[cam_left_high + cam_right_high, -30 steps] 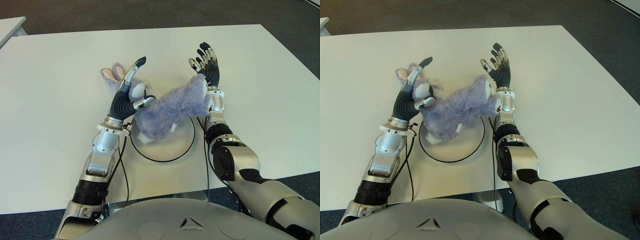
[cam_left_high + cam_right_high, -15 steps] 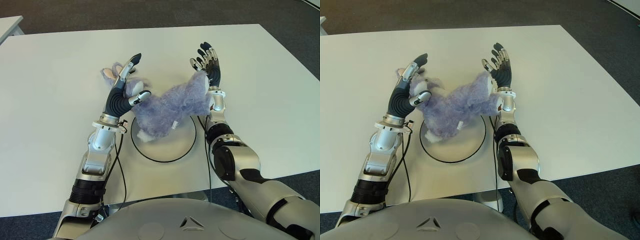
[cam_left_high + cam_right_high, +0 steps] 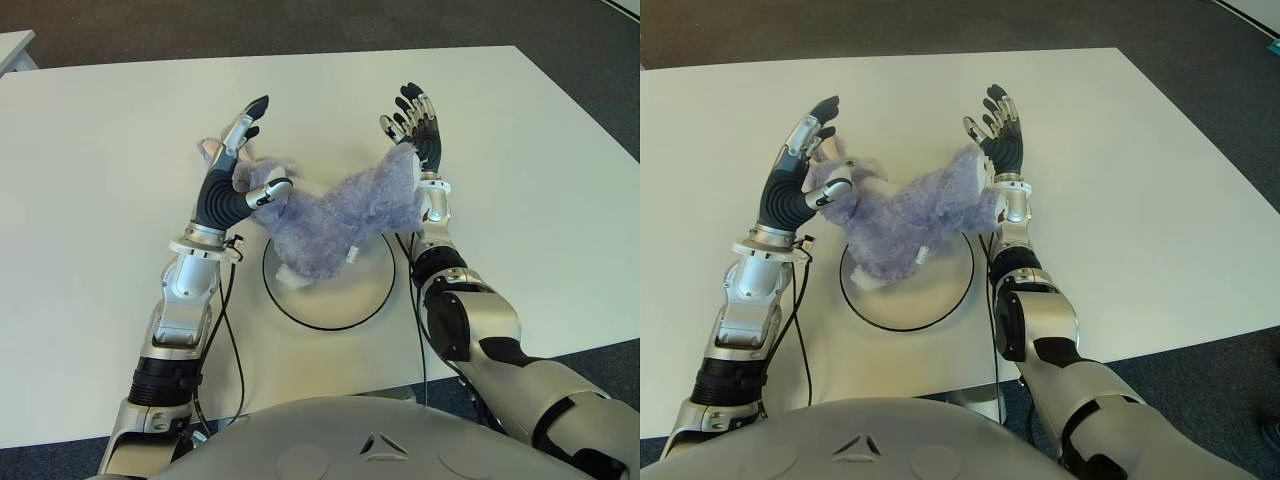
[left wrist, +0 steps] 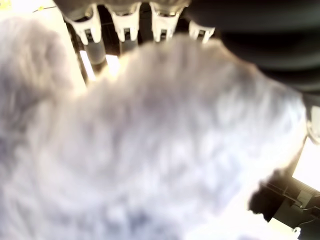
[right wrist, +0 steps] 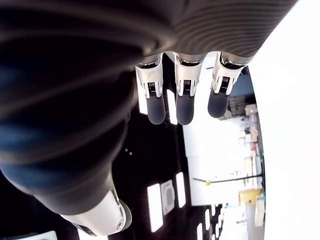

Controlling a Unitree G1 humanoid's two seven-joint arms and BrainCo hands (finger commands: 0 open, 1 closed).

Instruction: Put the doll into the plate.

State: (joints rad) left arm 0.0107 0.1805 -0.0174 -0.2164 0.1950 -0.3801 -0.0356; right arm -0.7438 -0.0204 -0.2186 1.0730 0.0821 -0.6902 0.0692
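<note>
Flanking doll (image 3: 330, 215), left hand (image 3: 232, 178), right hand (image 3: 413, 135) (fingers straight)

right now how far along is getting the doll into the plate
Done: the doll is over the plate, its lower end on it. In hand: the left hand and right hand flank it, fingers spread. Left: its head end still overhangs the rim towards the left hand.

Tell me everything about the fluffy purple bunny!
The fluffy lavender plush bunny doll has long shaggy fur, pale pink-lined ears and a small white tag. It lies tilted, lower end over the round black-rimmed white plate, head toward the left hand. The right hand, fingers open, shows against its other end.
</note>
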